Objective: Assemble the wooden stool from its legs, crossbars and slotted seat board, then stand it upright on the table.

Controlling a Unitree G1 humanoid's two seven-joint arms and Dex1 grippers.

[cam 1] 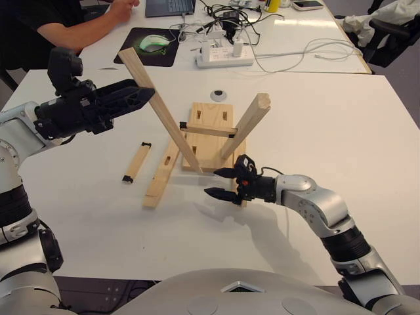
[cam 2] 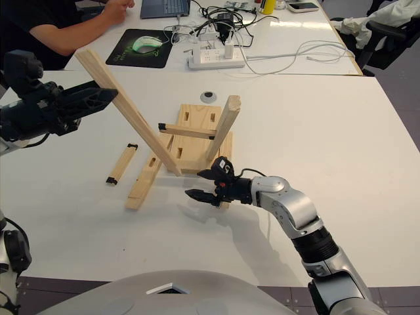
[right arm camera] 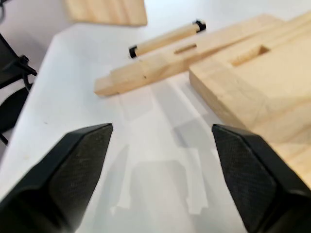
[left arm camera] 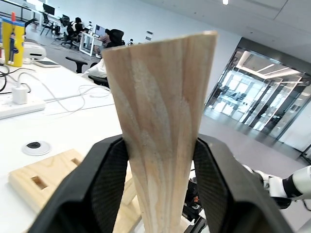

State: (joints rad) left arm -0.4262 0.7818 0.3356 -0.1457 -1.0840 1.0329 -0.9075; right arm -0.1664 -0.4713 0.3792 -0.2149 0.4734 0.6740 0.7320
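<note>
Wooden leg in hand: the left jaws were clamped on the held leg (cam 1: 167, 125) near its top end. It leaned steeply, with its lower end down at the near edge of the seat board (cam 1: 211, 115).
Seat board: it lay flat on the table (cam 1: 328, 131), slots up, with the second leg (cam 1: 249, 125) rising tilted from it.
Fitted crossbar (cam 1: 209, 130): black-tipped, it ran from the second leg toward the held one.
Right jaws: spread wide and holding nothing, they sat low over the table just beside the board's near edge.
Loose parts: the loose leg (cam 1: 162, 174) lay flat to the left of the board, and the loose crossbar (cam 1: 136, 162) lay just beside it.
Step, as we judged it: seating the held leg's foot in its slot while the crossbar was joined only to the second leg.
Doing it well: we would bring the leg nearer upright before pressing, so that the tenon enters square. We would pin the board with the right jaws so it cannot slide. We would push along the leg's own line, since a sideways shove could knock the crossbar out of the second leg.
Hard to make out: we could not tell whether the held leg's foot was in a slot or only resting against the board, because the leg itself covered the joint. In the left wrist view the leg hid most of the board.
</note>
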